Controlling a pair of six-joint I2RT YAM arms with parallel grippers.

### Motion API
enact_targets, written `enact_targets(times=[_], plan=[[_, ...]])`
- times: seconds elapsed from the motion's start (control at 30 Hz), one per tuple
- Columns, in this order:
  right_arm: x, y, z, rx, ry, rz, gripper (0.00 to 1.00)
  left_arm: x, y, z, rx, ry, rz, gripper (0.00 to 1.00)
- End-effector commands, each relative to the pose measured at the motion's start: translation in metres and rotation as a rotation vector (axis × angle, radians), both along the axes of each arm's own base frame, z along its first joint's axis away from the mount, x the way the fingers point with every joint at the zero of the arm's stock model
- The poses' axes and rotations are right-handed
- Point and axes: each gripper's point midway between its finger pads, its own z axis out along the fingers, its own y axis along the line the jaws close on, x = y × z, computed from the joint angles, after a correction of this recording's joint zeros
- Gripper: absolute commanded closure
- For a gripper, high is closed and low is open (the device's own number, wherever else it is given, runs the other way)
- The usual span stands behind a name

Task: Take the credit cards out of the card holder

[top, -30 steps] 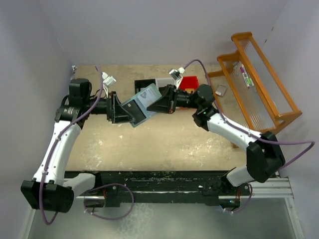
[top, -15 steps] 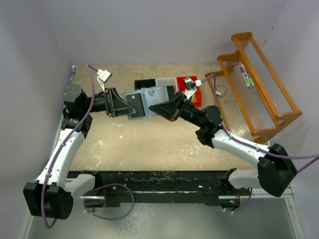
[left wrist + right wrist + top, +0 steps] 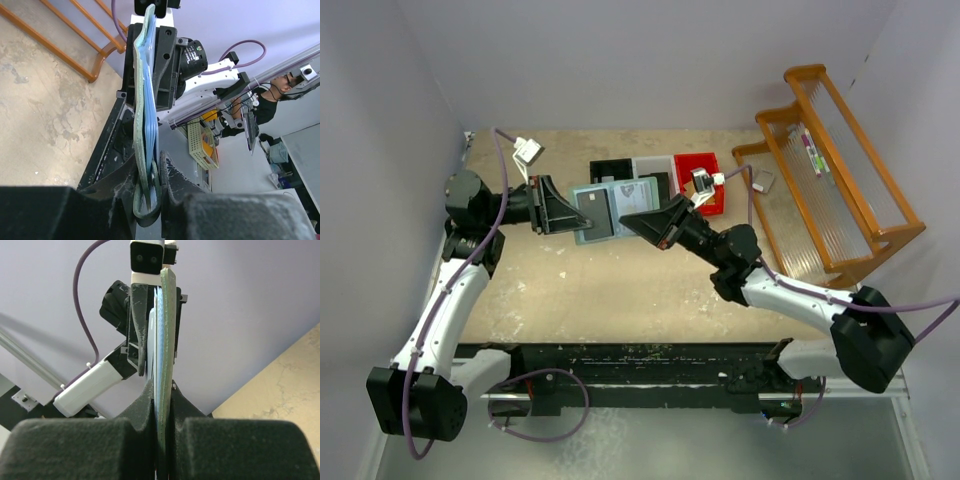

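The pale teal card holder [image 3: 610, 208] hangs above the table's far middle, held between both grippers and spread open toward the top camera. Pale cards [image 3: 634, 194] sit tucked in its panels, and a dark patch shows on the left panel. My left gripper [image 3: 578, 216] is shut on the holder's left end. In the left wrist view the holder [image 3: 142, 100] is edge-on, its folded edge pinched in the left gripper [image 3: 154, 186]. My right gripper [image 3: 633, 219] is shut on the right end. The right wrist view shows thin card layers [image 3: 156, 340] against the holder's teal panel [image 3: 169, 335], clamped in the right gripper [image 3: 162, 392].
A black bin [image 3: 610, 166], a white bin [image 3: 652, 164] and a red bin [image 3: 704, 166] stand in a row behind the holder. An orange wooden rack [image 3: 840, 190] fills the right side, with a small grey object [image 3: 763, 181] on the table beside it. Walls close in on the left and back.
The left jaws have closed onto the holder's left end. Both arms shifted and the holder swung from tilted to level, facing the top camera. The right arm's forearm dropped toward the near side.
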Motion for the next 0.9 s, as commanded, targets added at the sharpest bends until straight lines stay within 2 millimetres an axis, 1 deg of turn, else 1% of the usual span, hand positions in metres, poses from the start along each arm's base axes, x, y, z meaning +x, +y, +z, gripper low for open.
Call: enact_targets(times=[0.0,0.1,0.17,0.2,0.27,0.3,0.33,0.37,0.4,0.47,0.53,0.6,0.67,0.7,0.73,0.77,0.8,0.83,0.87], plan=[[-0.01,-0.008,0.032,0.122,-0.066,-0.004,1.0,-0.005,0.001,0.007,-0.009,-0.037,0.0,0.79],[-0.012,-0.007,0.031,0.129,-0.067,0.013,1.0,-0.005,0.001,0.004,-0.011,-0.026,0.0,0.84],[-0.013,-0.004,0.026,0.118,-0.062,0.029,1.0,-0.004,0.001,0.003,-0.011,-0.022,0.002,0.9],[-0.015,-0.001,0.021,0.095,-0.05,0.05,1.0,-0.004,0.001,0.004,-0.01,-0.022,0.004,0.93],[-0.018,0.0,0.017,0.081,-0.032,0.077,0.88,-0.003,0.001,0.003,-0.003,-0.018,0.005,0.97],[-0.019,-0.001,0.014,0.07,-0.029,0.081,0.8,-0.002,0.001,0.003,0.003,-0.028,0.006,0.99],[-0.018,-0.002,0.011,0.051,-0.016,0.082,0.65,-0.002,0.001,0.002,0.009,-0.027,0.004,1.0],[-0.014,-0.004,0.006,0.027,-0.001,0.077,0.58,-0.002,0.001,0.002,0.016,-0.032,0.003,1.0],[-0.009,-0.008,-0.001,-0.004,0.019,0.07,0.48,-0.002,0.001,0.001,0.024,-0.036,0.002,1.0],[0.003,-0.019,-0.012,-0.061,0.059,0.057,0.36,-0.001,0.001,-0.001,0.037,-0.036,0.004,1.0],[0.017,-0.033,-0.024,-0.131,0.107,0.034,0.28,0.002,0.002,-0.003,0.048,-0.035,0.01,1.0],[0.031,-0.049,-0.033,-0.216,0.139,-0.019,0.25,0.007,0.003,-0.009,0.068,-0.024,0.022,1.0],[0.043,-0.063,-0.032,-0.311,0.131,-0.117,0.25,0.012,0.004,-0.017,0.094,-0.005,0.028,1.0],[0.045,-0.07,-0.028,-0.354,0.108,-0.166,0.27,0.013,0.004,-0.021,0.105,0.006,0.029,1.0],[0.046,-0.075,-0.022,-0.385,0.086,-0.2,0.29,0.015,0.004,-0.024,0.114,0.011,0.029,1.0],[0.044,-0.078,-0.01,-0.39,0.059,-0.219,0.33,0.016,0.004,-0.027,0.119,0.014,0.029,1.0],[0.043,-0.079,-0.003,-0.387,0.043,-0.225,0.36,0.016,0.004,-0.028,0.123,0.014,0.029,1.0],[0.043,-0.078,0.01,-0.36,0.013,-0.221,0.39,0.017,0.005,-0.03,0.124,0.013,0.031,1.0],[0.038,-0.073,0.017,-0.344,-0.009,-0.185,0.39,0.018,0.005,-0.03,0.126,0.01,0.033,1.0]])
